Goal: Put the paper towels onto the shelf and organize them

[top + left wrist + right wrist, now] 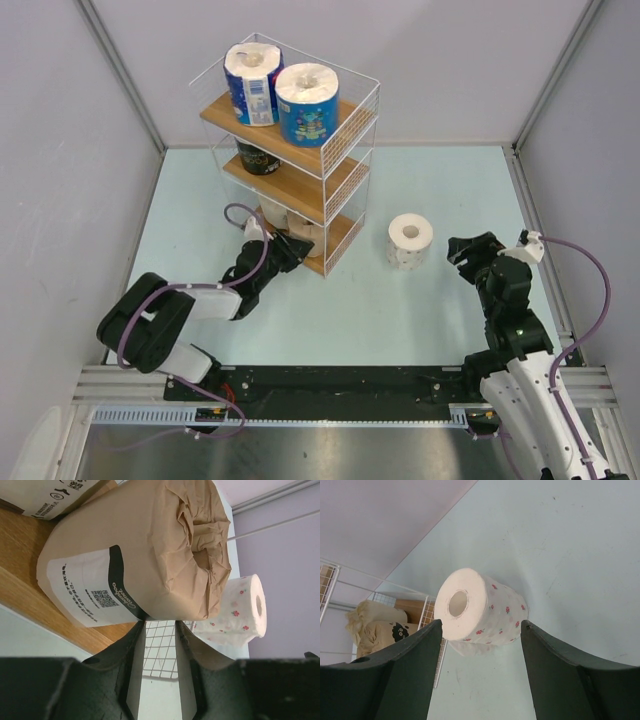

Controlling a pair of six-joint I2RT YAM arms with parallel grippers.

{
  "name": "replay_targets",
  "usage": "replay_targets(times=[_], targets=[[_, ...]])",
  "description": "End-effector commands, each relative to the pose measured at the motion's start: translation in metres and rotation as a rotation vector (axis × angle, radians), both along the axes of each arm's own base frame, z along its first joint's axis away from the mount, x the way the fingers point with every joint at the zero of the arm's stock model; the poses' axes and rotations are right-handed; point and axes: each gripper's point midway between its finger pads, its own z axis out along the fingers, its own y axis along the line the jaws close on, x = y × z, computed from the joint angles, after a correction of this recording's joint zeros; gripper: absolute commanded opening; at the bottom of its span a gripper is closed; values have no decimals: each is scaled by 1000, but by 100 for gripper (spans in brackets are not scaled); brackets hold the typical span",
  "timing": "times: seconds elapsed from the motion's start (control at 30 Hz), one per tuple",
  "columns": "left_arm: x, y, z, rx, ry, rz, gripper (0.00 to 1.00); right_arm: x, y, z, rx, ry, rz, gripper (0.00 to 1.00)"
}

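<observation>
Since five rolls already sit on the shelf (345,125), only the white dotted roll (410,241) is left for you. It stands on end on the bench (400,320), just right of the bottom tier. Your right gripper (460,252) faces it from the right with its jaws wide apart and touching nothing, which suits a grasp across the roll's sides. Your left gripper (160,625) is empty, its jaws narrowly apart, at the near edge of the bottom board beside the tan-brown wrapped roll (135,555), well placed to nudge that roll inward. Only the top view shows the two blue-wrapped rolls (307,103) on the top tier and the dark-wrapped roll (258,158) below them. The right wrist view shows the cream roll (377,627), with its black sheep motif, behind the wire.
</observation>
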Motion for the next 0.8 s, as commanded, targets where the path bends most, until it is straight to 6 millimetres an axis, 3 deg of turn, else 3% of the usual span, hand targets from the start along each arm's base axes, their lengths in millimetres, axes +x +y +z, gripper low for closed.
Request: replay_targets(times=[0.0, 0.5, 0.6, 0.73, 0.77], targets=[[18, -5, 21, -25, -75, 0, 34, -2, -2, 2, 2, -12, -4, 69], [35, -15, 19, -32, -81, -14, 34, -4, -4, 1, 3, -6, -12, 69], [30, -20, 21, -41, -82, -48, 35, -4, -4, 0, 1, -4, -12, 69], [19, -13, 24, -36, -83, -54, 45, -3, -6, -2, -22, 4, -12, 69], [15, -11, 25, -36, -83, -56, 52, -2, -5, -5, -25, 18, -10, 70]])
